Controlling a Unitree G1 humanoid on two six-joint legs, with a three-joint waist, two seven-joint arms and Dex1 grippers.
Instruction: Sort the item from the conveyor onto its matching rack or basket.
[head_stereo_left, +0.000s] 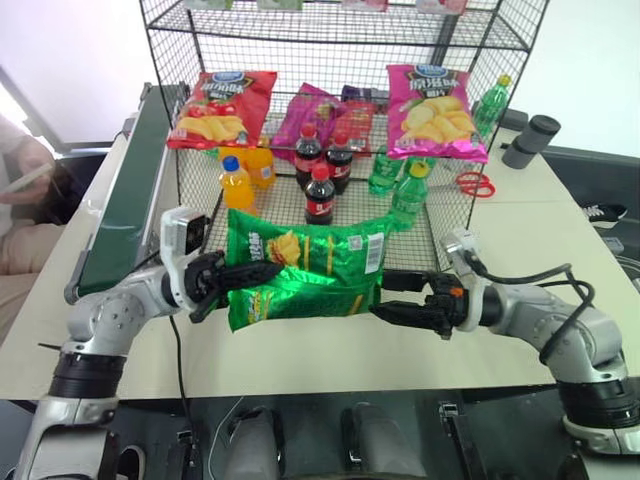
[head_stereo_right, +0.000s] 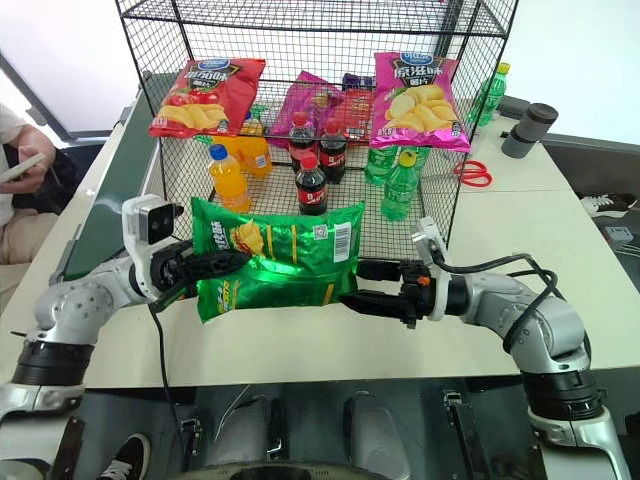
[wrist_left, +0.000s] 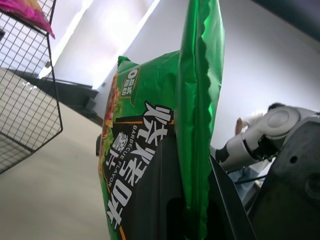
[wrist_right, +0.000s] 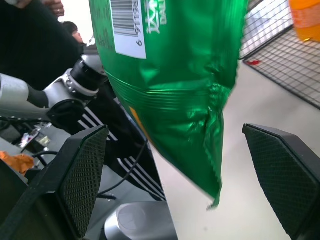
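The item, a glossy green crisps bag (head_stereo_left: 305, 270) with a white barcode, hangs sideways above the table in front of the rack. My left gripper (head_stereo_left: 268, 272) is shut on the bag's left edge; in the left wrist view the crimped seam (wrist_left: 195, 100) runs between its fingers (wrist_left: 165, 200). My right gripper (head_stereo_left: 386, 298) is open at the bag's right edge, and its pads (wrist_right: 82, 175) stand wide on either side of the bag's corner (wrist_right: 170, 75). The conveyor (head_stereo_left: 130, 195) runs along the left. The black wire rack (head_stereo_left: 340, 40) stands behind.
On the rack's sloped shelf lie a red crisps bag (head_stereo_left: 220, 108), a purple bag (head_stereo_left: 320, 115) and a pink bag (head_stereo_left: 435, 110). Below is a mesh pen of drink bottles (head_stereo_left: 320, 190). Red scissors (head_stereo_left: 477, 183) and grey cylinders (head_stereo_left: 530, 140) lie right. A person (head_stereo_left: 20, 200) sits left.
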